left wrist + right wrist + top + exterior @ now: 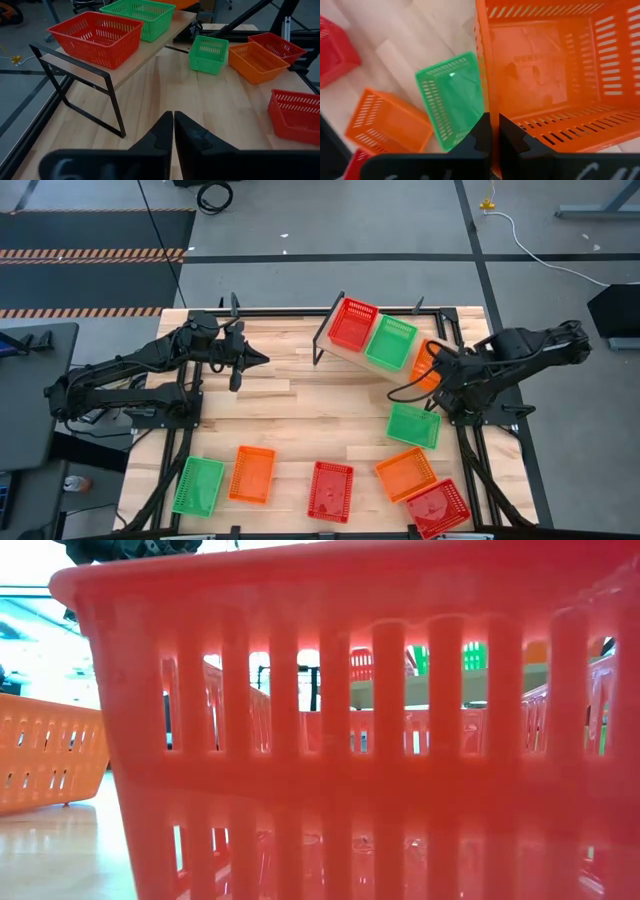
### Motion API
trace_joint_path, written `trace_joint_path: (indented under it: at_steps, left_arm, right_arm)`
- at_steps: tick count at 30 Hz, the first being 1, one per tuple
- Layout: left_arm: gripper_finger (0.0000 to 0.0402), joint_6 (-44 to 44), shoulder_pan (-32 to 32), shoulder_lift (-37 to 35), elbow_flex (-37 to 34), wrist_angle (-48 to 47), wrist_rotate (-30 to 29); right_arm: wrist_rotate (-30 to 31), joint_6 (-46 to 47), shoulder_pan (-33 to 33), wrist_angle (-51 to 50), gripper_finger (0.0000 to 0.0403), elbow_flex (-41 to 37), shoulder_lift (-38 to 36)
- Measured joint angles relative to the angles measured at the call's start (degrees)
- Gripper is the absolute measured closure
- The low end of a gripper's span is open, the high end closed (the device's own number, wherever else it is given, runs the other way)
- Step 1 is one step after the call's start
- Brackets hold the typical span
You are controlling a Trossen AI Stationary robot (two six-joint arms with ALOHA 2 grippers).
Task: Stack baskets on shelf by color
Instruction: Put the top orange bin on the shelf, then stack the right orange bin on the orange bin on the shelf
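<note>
The right gripper (pixel 494 131) is clamped on the thin rim wall of an orange plastic mesh basket (pixel 555 75), holding it at the open end of the tilted light wooden shelf (pixel 150 47) on black metal legs, which stands at about one o'clock from the bench's centre. A red mesh basket (pixel 352 323) and a green mesh basket (pixel 390 342) already sit side by side on the shelf, the orange one coming in just beside the green. The left gripper (pixel 173 131), its fingers pressed together and empty, waits above the wooden bench (pixel 290 430) at about ten o'clock.

Six more baskets lie on the bench: a second green one (pixel 413 425) at four o'clock, a second orange one (pixel 405 473) and a second red one (pixel 437 506) near five, a third red one (pixel 330 491) at six, and a third orange basket (pixel 251 474) and a third green basket (pixel 198 485) near seven.

The baskets look light, hollow and fairly stiff, though the slotted walls would probably flex under a hard pinch. The plastic seems smooth, so a grip on the rim, one finger inside and one outside, appears the surest hold. Identical in size, they should nest when stacked.
</note>
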Motion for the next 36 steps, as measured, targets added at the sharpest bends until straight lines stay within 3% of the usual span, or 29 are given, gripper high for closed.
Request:
trace_joint_path:
  at_steps: [10,18,36]
  left_arm:
    - [0.0385,0.04,0.00,0.02,0.00,0.03,0.00]
    - [0.0377,0.04,-0.02,0.00,0.00,0.02,0.00]
    - [0.0379,0.02,-0.02,0.00,0.00,0.02,0.00]
  right_arm:
    - [0.42,0.20,-0.02,0.23,0.0379,-1.71,0.82]
    - [4.96,0.03,-0.20,-0.42,0.0366,-1.71,3.15]
    - [5.82,-0.58,-0.17,-0.24,0.0284,-1.71,5.99]
